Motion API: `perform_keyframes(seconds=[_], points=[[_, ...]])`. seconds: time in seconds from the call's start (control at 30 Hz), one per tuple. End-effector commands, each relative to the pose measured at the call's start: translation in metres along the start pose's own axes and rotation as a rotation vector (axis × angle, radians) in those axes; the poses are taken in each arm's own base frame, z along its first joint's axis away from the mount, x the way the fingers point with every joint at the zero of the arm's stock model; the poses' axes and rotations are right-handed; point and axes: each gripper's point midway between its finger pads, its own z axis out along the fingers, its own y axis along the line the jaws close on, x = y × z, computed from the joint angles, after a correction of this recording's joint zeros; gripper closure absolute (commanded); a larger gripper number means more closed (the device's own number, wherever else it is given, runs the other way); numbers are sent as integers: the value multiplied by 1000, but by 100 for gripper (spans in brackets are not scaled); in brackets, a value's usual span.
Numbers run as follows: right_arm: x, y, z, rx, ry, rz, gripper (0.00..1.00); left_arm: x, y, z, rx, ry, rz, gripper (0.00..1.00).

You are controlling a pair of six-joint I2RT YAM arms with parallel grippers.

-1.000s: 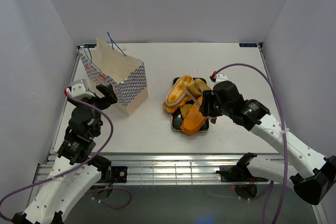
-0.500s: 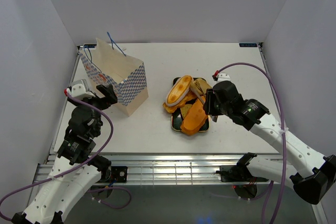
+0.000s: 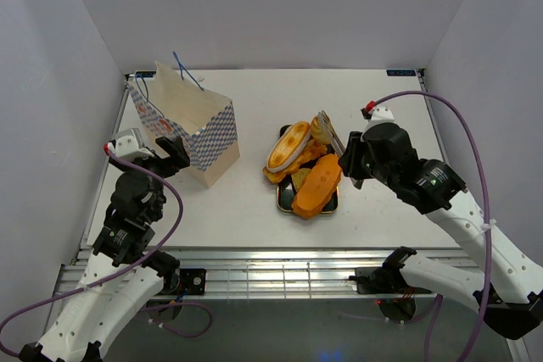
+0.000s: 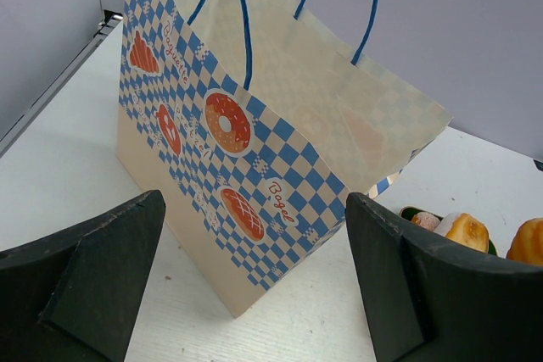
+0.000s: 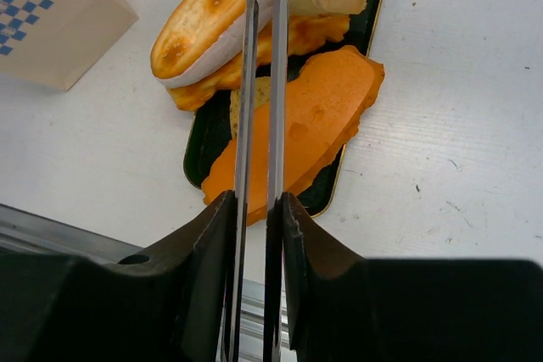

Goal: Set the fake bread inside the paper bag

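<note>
black rectangular tray (image 3: 285, 198) with a thin gold rim sits mid white table (image 3: 399, 108), silver metal tongs (image 3: 331, 131) slanted over its far end, blades nearly together

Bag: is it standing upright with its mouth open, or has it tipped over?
Upright and open: the bag stands on its base, blue handles pointing up, its mouth gaping toward the top camera.
</note>
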Motion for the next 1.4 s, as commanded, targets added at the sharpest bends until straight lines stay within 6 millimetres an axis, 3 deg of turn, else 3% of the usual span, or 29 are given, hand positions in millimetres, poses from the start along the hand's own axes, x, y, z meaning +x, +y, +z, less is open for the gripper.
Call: perform_keyframes(seconds=[0.0, 0.13, 0.43, 0.83, 1.0, 1.13, 1.37], points=[[-35, 12, -23, -61, -98, 6, 92, -6, -3, -2, 15, -8, -3, 2], [-53, 25, -38, -127, -129, -8, 92, -6, -2, -2, 10, -7, -2, 2], [-109, 76, -74, -356, -226, -83, 92, -7, 0, -2, -4, -15, -7, 2], [-162, 176, -98, -806, -313, -126, 92, -6, 5, -2, -26, -21, -5, 2], [-175, 209, -108, -920, -337, -149, 92, -6, 5, -1, -31, -21, -3, 2], [-174, 229, -111, -985, -342, -164, 92, -6, 6, -1, -34, -22, -1, 2], [-160, 245, -81, -989, -303, -169, 92, -4, 5, 0, -34, -17, 4, 2]])
